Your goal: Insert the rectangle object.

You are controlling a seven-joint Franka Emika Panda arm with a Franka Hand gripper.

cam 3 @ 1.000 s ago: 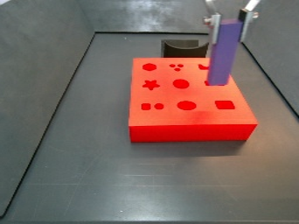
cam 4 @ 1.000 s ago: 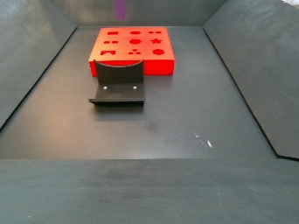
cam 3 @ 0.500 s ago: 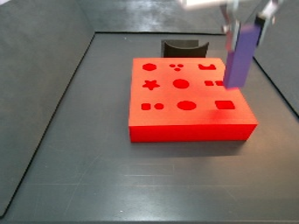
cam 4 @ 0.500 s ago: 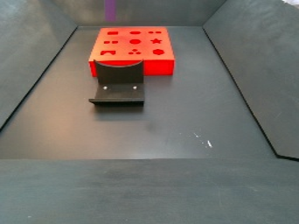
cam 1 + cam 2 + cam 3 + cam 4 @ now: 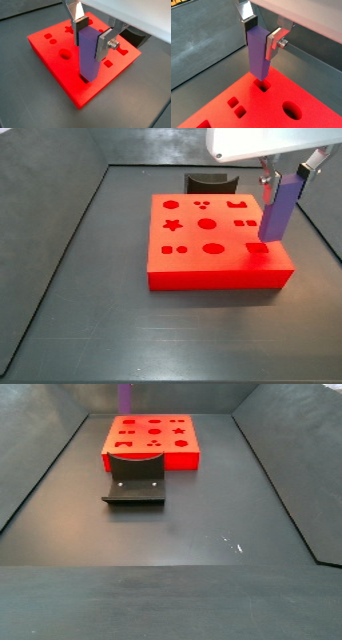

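Note:
My gripper is shut on the rectangle object, a purple-blue bar hanging upright. It hangs over the right front part of the red block, with its lower end just above the rectangular hole. In both wrist views the bar sits between the silver fingers of the gripper. Its lower end is close over a hole in the red block. In a side view only the bar's tip shows, behind the block.
The red block has several other shaped holes, among them a star and circles. The dark fixture stands right beside the block and shows behind it in a side view. Grey walls enclose the dark floor.
My gripper has carried the bar across the red block toward its front right corner and lower. The bar now hangs near the rectangular hole.

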